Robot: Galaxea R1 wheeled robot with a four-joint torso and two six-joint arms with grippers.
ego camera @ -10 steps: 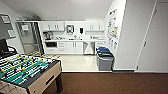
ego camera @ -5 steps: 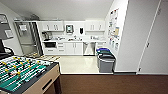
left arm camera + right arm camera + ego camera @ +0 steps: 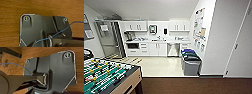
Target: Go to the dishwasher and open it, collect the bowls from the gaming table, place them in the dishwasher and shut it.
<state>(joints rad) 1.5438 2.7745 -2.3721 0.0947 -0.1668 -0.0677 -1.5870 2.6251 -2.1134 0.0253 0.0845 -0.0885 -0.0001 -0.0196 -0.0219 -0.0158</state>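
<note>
You are looking across a dark brown carpet (image 3: 189,86) toward a white kitchenette at the middle of the head view. The dishwasher, a brushed stainless-steel panel with a horizontal bar handle (image 3: 173,49), sits under the pale countertop (image 3: 159,41), just right of the white lower cabinet doors (image 3: 158,49) and shut. A tall steel fridge (image 3: 109,38) stands at the left, with a small black-fronted oven (image 3: 133,45) between it and the cabinets. Two grey bins with blue and dark lids (image 3: 191,62) stand against the white wall at centre right. The gaming table, green field with rods and yellow figures (image 3: 106,75), fills the lower left corner. Your wrist views show a brown wood-grain surface (image 3: 11,25); I cannot tell how either claw stands.
</note>
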